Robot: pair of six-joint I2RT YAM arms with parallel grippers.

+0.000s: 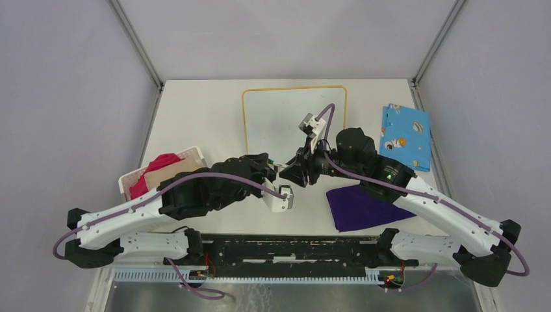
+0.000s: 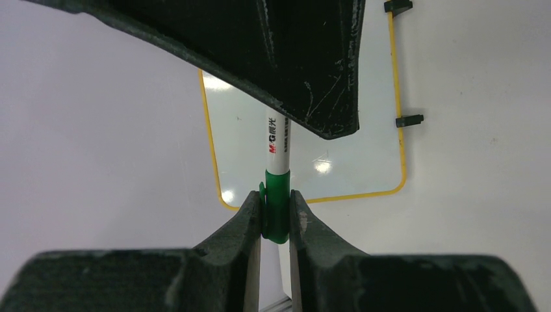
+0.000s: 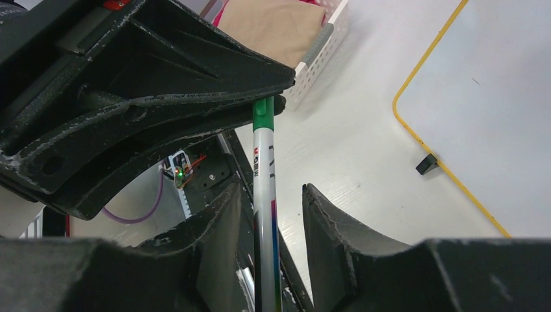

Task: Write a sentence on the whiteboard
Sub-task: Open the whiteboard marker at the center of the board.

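Whiteboard [image 1: 279, 120] flat on bench [image 1: 195, 110], blank, no sentence yet. Marker [image 3: 264, 162] held midair just short of board's near edge. Left jaws pinched tight on green cap [image 2: 275, 205]. Right jaws part-open, straddling barrel, gap showing, not clamped. Looks like uncapping stage, all writing left to do.

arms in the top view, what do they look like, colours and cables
Both the left arm and the right arm have white links, bulky black joints and a purple cable looped along them. The left gripper and right gripper are matte black with scuffed, wedge-shaped fingers.
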